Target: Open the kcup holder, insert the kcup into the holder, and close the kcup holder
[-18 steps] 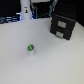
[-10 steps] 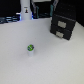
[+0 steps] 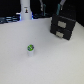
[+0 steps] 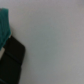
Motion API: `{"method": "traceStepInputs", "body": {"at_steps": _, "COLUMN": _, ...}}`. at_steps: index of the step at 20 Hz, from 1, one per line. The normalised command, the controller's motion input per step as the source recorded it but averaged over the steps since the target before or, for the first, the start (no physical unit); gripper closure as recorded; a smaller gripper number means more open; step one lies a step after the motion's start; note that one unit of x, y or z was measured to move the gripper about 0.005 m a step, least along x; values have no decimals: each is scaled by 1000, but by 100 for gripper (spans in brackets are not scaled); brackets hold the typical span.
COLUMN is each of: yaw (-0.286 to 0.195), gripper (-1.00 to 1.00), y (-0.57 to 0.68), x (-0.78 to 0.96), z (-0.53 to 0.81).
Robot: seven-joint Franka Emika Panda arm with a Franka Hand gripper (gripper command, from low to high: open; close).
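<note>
The kcup holder (image 3: 63,27) is a black boxy unit with two stacked fronts, standing at the back on the exterior view's right, both fronts shut. The kcup (image 3: 30,48), a tiny pale pod with a green top, stands alone on the white table well away from the holder, toward the exterior view's left and nearer the front. A dark shape just above the holder looks like my gripper (image 3: 59,11), too blurred to show its fingers. In the wrist view a black gripper finger shows at the edge.
The white table (image 3: 50,62) spreads around the pod. A white upright object (image 3: 25,10) stands at the back on the exterior view's left. A teal patch (image 4: 4,25) lies at the wrist view's edge on the black gripper finger.
</note>
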Motion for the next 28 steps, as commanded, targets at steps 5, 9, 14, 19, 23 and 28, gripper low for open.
{"method": "traceStepInputs", "body": {"at_steps": 5, "yaw": -195, "gripper": -100, "y": 640, "x": -187, "z": -84}}
{"method": "traceStepInputs", "body": {"at_steps": 9, "yaw": -182, "gripper": -100, "y": 671, "x": -241, "z": -119}}
{"method": "traceStepInputs", "body": {"at_steps": 14, "yaw": -170, "gripper": -100, "y": 646, "x": -275, "z": -229}}
{"method": "traceStepInputs", "body": {"at_steps": 19, "yaw": -165, "gripper": -100, "y": 625, "x": -280, "z": -276}}
{"method": "traceStepInputs", "body": {"at_steps": 23, "yaw": -159, "gripper": -100, "y": 572, "x": -260, "z": -298}}
{"method": "traceStepInputs", "body": {"at_steps": 28, "yaw": -149, "gripper": -100, "y": 434, "x": -195, "z": -355}}
